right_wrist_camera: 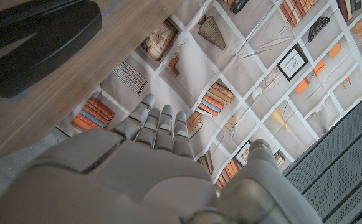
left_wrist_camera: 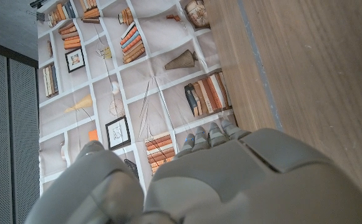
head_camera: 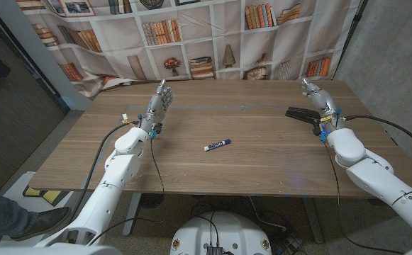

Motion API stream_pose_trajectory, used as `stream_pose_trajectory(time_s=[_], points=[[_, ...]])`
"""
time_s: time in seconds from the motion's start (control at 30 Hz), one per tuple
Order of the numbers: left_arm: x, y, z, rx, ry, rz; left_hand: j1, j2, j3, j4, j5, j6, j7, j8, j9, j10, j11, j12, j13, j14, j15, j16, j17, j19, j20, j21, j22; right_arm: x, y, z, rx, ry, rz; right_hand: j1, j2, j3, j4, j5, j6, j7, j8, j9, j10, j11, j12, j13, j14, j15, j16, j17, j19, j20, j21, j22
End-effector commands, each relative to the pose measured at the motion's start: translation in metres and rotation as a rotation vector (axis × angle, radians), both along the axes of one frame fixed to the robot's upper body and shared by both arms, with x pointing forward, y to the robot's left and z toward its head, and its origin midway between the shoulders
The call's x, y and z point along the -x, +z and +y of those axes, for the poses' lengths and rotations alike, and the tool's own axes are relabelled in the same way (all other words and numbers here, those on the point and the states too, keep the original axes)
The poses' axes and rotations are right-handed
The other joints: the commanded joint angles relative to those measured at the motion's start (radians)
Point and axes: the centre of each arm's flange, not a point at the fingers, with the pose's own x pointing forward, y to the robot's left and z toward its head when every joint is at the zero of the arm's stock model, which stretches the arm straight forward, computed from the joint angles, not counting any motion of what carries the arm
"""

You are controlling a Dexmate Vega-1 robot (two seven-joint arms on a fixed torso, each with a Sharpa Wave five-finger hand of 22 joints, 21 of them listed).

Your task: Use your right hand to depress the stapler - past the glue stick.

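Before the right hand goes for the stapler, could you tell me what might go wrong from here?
1. The right hand stands beside the black stapler, not over it; a sideways approach could shove it rather than depress it.
2. The stapler lies near the table's right side, so a glancing push might slide it toward that edge.
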Motion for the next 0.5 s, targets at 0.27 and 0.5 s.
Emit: stream_pose_trajectory(time_s=[0.27,0.5], points=[[0.001,0.000,-0.018,-0.031,-0.012,0.021,0.014,0.006,0.000,-0.003,0.001,0.013,-0.003,-0.002,0.003,0.012,0.000,0.001,0.002,0.011,-0.005,0.003,0.002,0.005,0.001,0.005,0.003,-0.004,0.012,-0.018,0.102,0.007,-0.017,0.018,0.020,0.011,-0.007,0.002,0.026,-0.001,0.013,0.005,0.030,-0.006,0.011,0.002,0.031,-0.006,0.006,0.002,0.024,-0.049,-0.004,0.006],[0.005,0.001,-0.020,-0.027,0.006,0.021,0.016,0.007,-0.001,-0.003,0.001,0.011,0.000,-0.005,0.003,0.011,-0.002,-0.002,0.002,0.009,-0.003,0.000,0.002,0.001,0.002,0.002,0.003,-0.005,0.016,-0.029,0.141,-0.018,-0.025,0.029,0.023,0.014,-0.013,0.001,0.038,-0.004,0.015,0.005,0.040,-0.011,0.013,0.002,0.043,-0.009,0.007,0.001,0.041,-0.051,-0.003,0.006]])
